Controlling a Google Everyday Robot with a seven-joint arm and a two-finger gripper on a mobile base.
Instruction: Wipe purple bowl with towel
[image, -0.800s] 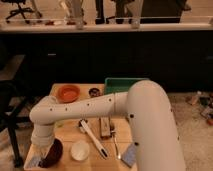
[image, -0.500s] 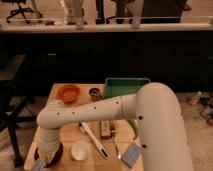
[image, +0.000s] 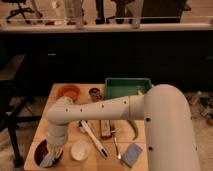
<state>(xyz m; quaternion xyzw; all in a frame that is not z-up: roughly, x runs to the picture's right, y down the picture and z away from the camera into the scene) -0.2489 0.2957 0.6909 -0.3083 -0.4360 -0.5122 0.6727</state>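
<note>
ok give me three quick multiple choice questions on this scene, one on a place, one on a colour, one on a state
1. Where is the gripper?
A. at the table's back right
B. over the purple bowl at the front left
C. raised high off the table

2. What colour is the bin?
A. green
B. blue
C. white

3. How is the purple bowl?
A. upside down
B. lifted in the air
C. upright on the table

Answers: B, the arm ends down at that bowl; A, its walls are green; C, its open side faces up on the tabletop.
</note>
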